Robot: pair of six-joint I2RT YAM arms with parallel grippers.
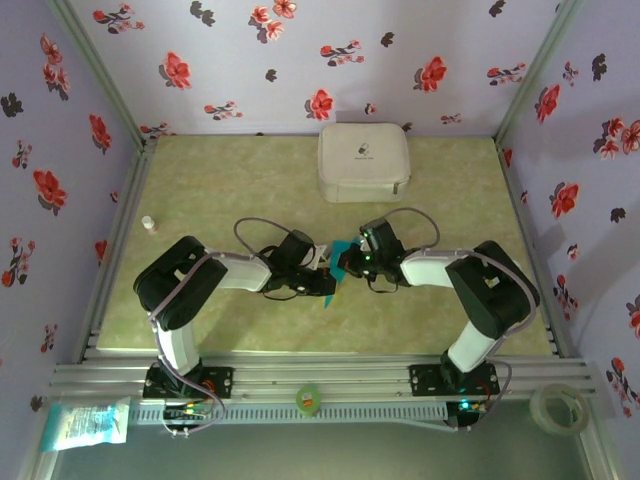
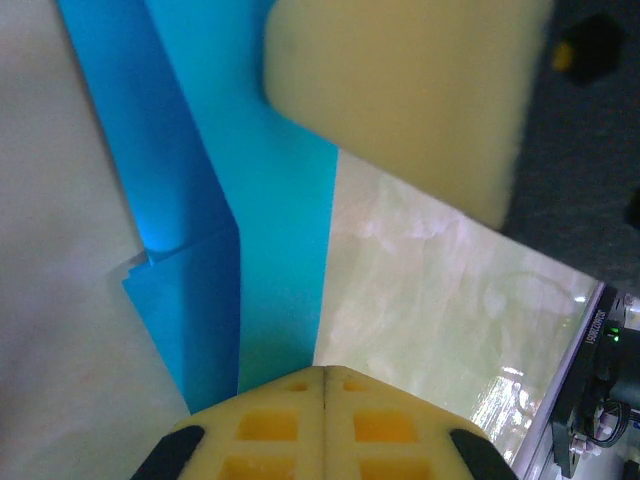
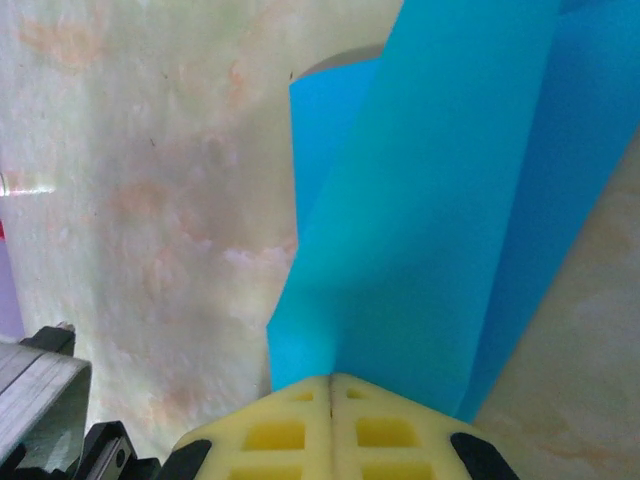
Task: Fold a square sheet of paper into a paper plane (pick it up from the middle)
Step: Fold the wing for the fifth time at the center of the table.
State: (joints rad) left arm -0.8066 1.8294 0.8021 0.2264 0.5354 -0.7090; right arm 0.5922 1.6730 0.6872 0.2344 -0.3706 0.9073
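Both hands at the fold. My left gripper and my right gripper are each pressed shut on an edge of the turquoise sheet of paper. They hold it between them over the middle of the table. The sheet, already creased into layers, looks light, thin and limp. I judge that it tears or slips under pull, so I grip flat near a folded edge, where the layers stiffen it.

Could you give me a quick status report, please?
Left gripper shut on folded turquoise-blue paper. Right gripper shut on it too. White rounded zip case apart, behind.
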